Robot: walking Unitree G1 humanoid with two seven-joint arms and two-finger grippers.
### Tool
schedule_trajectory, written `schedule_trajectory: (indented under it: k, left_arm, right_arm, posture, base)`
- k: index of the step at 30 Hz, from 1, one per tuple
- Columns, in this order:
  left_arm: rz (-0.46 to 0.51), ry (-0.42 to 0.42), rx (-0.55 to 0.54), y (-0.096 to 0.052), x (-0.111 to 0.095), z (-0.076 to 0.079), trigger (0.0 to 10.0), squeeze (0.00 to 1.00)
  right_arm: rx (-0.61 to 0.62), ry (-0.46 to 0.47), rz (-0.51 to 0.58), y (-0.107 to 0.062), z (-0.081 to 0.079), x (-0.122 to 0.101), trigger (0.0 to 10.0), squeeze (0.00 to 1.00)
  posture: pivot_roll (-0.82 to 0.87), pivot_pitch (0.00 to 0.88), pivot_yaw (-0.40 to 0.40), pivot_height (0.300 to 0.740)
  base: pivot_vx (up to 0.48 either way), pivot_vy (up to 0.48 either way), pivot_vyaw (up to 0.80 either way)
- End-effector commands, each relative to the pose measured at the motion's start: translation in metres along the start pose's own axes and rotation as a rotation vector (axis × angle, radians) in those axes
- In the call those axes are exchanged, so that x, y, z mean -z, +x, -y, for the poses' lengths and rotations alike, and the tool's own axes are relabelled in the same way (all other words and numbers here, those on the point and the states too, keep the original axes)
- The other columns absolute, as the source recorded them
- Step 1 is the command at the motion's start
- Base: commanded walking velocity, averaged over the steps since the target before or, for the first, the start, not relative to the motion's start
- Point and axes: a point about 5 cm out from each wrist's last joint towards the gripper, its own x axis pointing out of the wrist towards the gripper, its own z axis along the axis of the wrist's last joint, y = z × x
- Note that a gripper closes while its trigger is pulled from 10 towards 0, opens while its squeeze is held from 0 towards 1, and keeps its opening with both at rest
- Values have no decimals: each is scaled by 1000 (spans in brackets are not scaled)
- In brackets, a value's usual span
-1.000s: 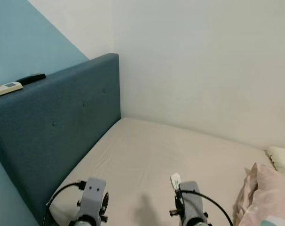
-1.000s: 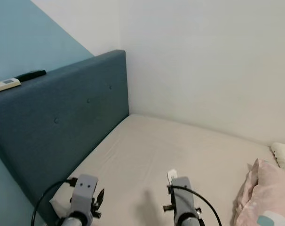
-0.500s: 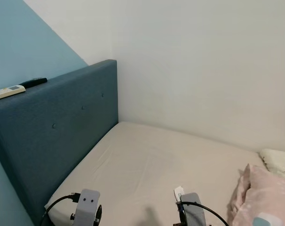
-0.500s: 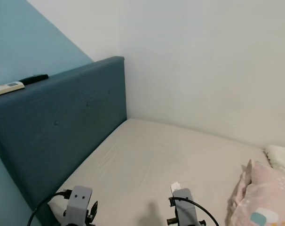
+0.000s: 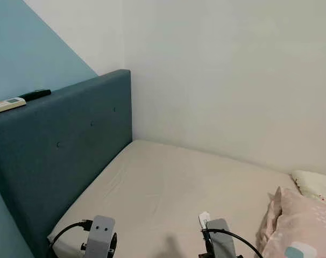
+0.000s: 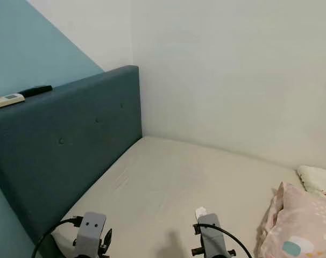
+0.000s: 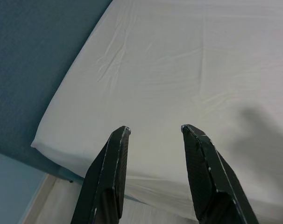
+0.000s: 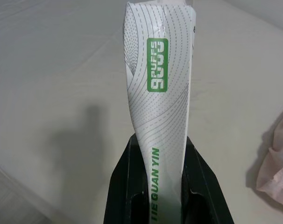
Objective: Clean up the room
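My right gripper point(image 8: 161, 140) is shut on a white tea packet point(image 8: 158, 93) with green print that stands up between its fingers. The packet's tip point(image 5: 204, 218) also pokes up above the right wrist at the lower edge of the left eye view. The packet hangs over the beige mattress point(image 5: 174, 183). My left gripper point(image 7: 155, 128) is open with nothing between its fingers, above the mattress corner near the blue headboard point(image 5: 61, 156).
A white remote point(image 5: 7, 105) and a black remote point(image 5: 35, 94) lie on top of the headboard. A pink patterned pillow point(image 5: 305, 231) and a white pillow point(image 5: 313, 184) lie at the right of the bed. White walls close off the far side.
The whole picture has shifted slightly as the camera moved, and both wrists sit lower in it than one second ago. The right gripper still holds the packet.
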Motion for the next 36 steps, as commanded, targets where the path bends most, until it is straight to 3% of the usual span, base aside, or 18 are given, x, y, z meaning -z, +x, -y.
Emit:
schedule_trajectory:
  k: [1,5,36]
  left_arm:
    - [-18,7,10,-1,5,2,10000,0]
    - [-18,12,15,-1,5,2,10000,0]
    - [17,21,31,1,-2,1,10000,0]
  right_arm:
    - [5,34,-19,-2,0,6,10000,0]
    - [2,37,-19,-2,0,7,10000,0]
    - [9,76,-22,-1,-2,7,10000,0]
  posture:
    - [11,109,-59,740]
    - [11,109,-59,740]
    - [16,110,-42,740]
  base:
    - [0,0,0]
    - [0,0,-109]
    - [0,0,-800]
